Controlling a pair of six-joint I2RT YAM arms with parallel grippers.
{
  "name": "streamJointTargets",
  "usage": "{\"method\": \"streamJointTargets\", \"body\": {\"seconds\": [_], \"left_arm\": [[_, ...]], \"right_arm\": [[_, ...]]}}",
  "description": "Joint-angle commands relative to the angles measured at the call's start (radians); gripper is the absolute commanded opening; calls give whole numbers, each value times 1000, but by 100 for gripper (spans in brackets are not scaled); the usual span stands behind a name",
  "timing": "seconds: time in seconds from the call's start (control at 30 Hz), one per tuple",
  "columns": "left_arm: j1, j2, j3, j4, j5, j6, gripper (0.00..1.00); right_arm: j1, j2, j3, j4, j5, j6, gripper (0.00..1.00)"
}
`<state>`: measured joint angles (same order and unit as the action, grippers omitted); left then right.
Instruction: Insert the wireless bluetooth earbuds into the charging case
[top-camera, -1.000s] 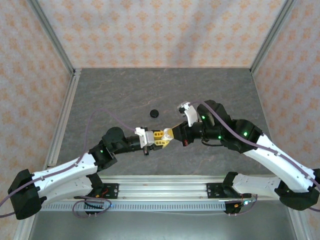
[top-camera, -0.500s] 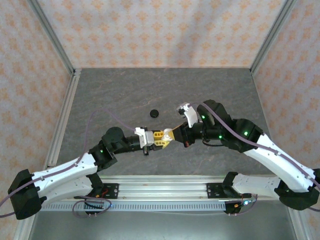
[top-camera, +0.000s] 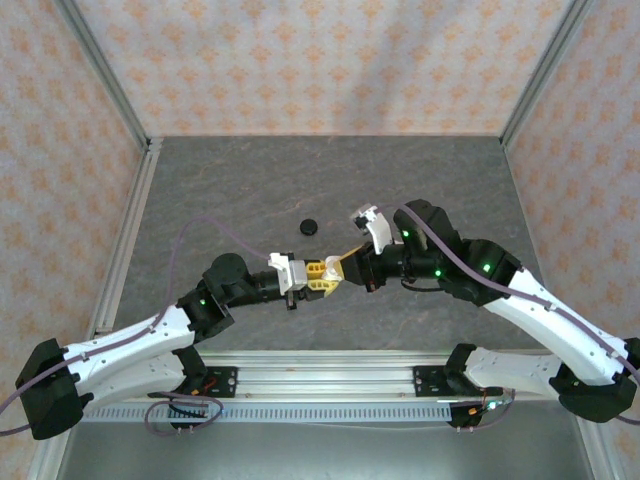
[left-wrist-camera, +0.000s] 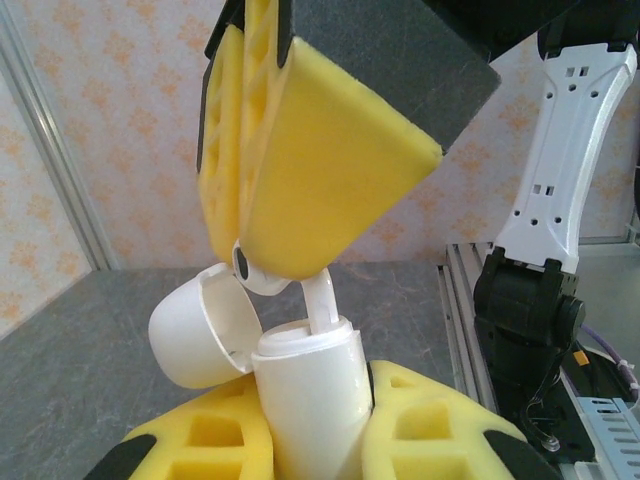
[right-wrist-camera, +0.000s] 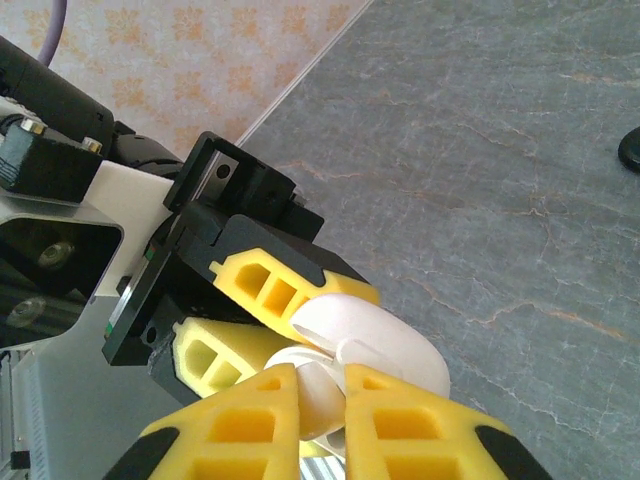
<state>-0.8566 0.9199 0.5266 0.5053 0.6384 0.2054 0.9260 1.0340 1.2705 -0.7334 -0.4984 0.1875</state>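
Clamping open charging case (left-wrist-camera: 305, 385), left tool (left-wrist-camera: 312, 445), right tool (right-wrist-camera: 321, 398) seemingly pinching earbud (left-wrist-camera: 322, 298)

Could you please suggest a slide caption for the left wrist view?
Right gripper holds a white earbud stem-first in the open charging case gripped by the left gripper.

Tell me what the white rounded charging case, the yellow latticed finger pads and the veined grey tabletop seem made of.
White rounded charging case: hard glossy plastic, judging by its smooth sheen. Yellow latticed finger pads: likely matte, soft printed plastic or rubber; open cells, no shine. Veined grey tabletop: matte with a stone pattern; real stone or a printed mat, I cannot tell.
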Motion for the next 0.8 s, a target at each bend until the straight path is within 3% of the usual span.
{"method": "streamJointTargets", "body": {"seconds": [0.0, 0.47, 0.77], "left_arm": [[-4, 0, 32, 123, -15, -16, 0], [-3, 6, 33, 112, -16, -14, 0], [-4, 10, 32, 121, -16, -20, 0]], "right_arm": [[27, 37, -32, 67, -116, 36, 15], [46, 76, 13, 43, -103, 109, 28], [57, 112, 91, -83, 53, 145, 38]]}}
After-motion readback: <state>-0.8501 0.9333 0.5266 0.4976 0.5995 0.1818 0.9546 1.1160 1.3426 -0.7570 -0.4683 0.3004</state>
